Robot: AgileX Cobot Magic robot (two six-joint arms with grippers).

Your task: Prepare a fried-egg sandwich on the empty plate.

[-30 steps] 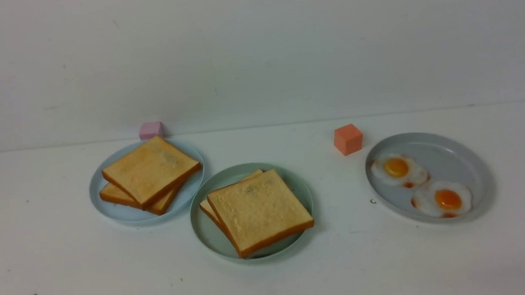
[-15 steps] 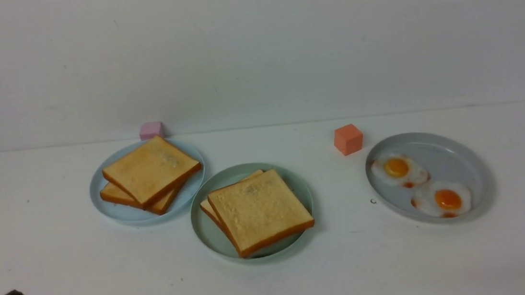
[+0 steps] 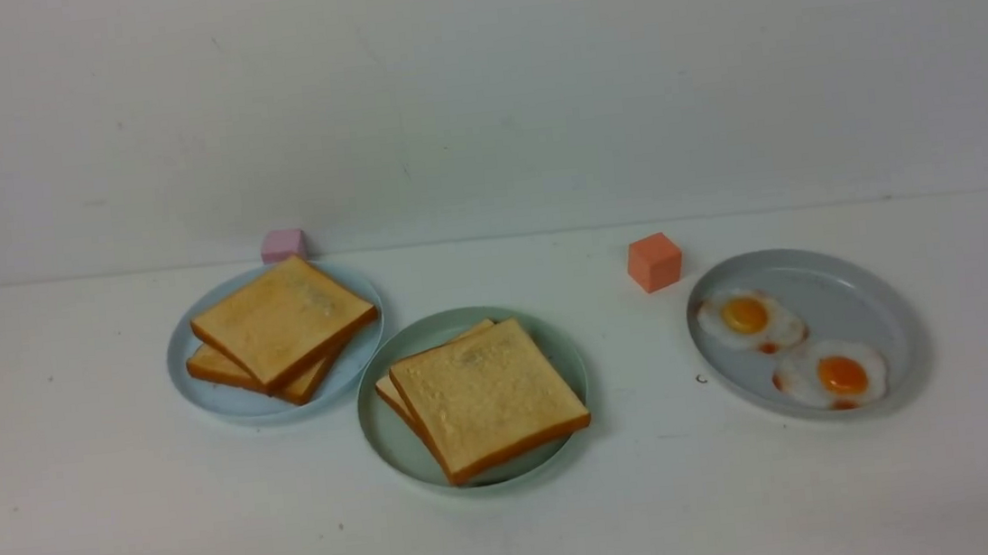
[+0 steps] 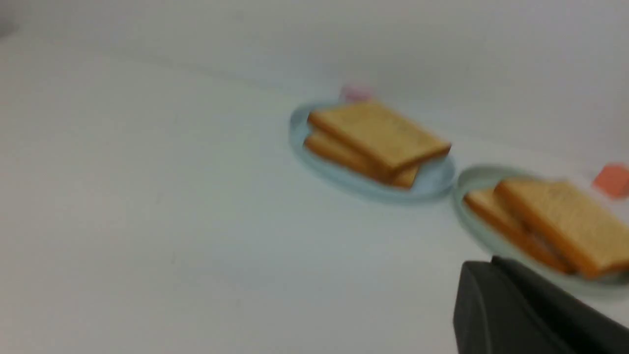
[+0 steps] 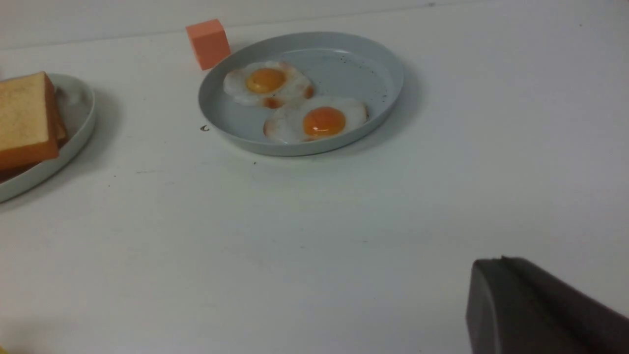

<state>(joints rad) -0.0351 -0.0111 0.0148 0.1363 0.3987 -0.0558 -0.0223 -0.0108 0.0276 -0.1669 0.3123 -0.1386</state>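
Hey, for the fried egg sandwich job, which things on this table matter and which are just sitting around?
Part of the job:
- sandwich on the mint-green plate
- spare toast on the light blue plate
- fried eggs on the grey plate

Just lying about:
- pink cube
- orange cube

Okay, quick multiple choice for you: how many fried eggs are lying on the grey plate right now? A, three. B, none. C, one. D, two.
D: the grey plate holds two fried eggs side by side, one fried egg farther back and the other fried egg nearer the front; the right wrist view shows the same pair.
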